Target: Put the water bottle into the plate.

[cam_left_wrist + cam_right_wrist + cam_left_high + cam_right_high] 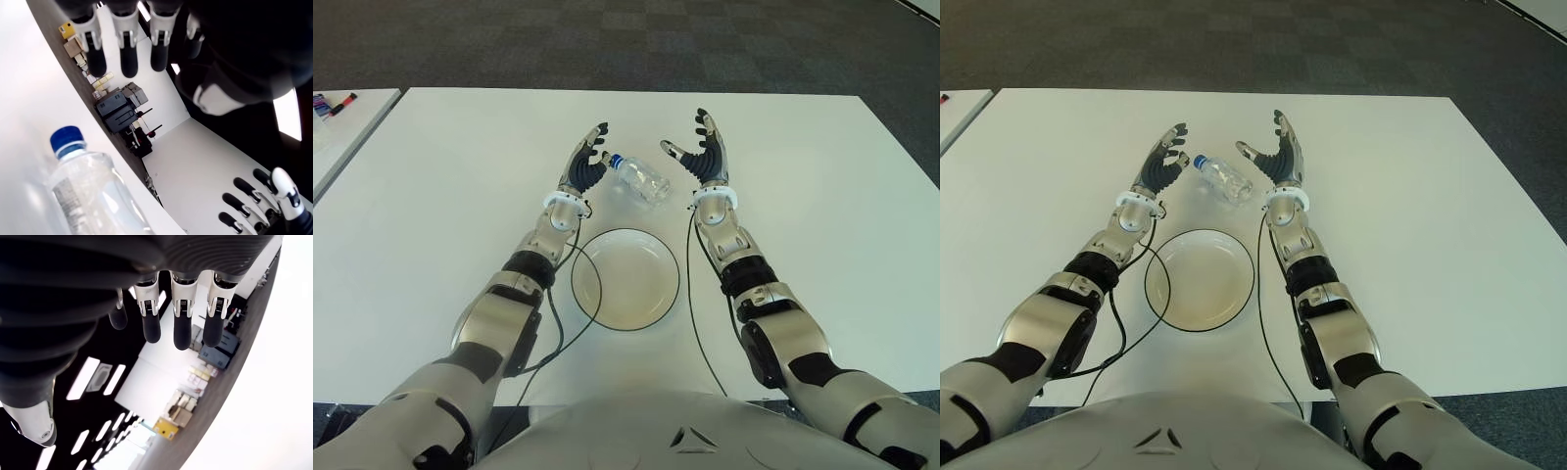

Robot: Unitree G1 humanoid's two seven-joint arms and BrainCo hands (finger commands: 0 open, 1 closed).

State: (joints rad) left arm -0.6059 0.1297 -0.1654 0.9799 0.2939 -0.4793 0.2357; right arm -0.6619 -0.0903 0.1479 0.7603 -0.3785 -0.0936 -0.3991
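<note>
A clear water bottle (642,179) with a blue cap (616,161) lies on its side on the white table (822,196), just beyond the round cream plate (625,278). My left hand (586,166) is at the bottle's cap end, fingers relaxed, holding nothing. Right of the bottle, my right hand (701,152) stands with fingers spread, also holding nothing. The left wrist view shows the bottle (93,191) close beside the left hand's fingers (128,46), apart from them. Nothing lies in the plate.
A second table (337,132) at the far left carries pens (335,104). Thin black cables (690,294) run along both forearms, one crossing the plate's left rim. Dark carpet lies beyond the table's far edge.
</note>
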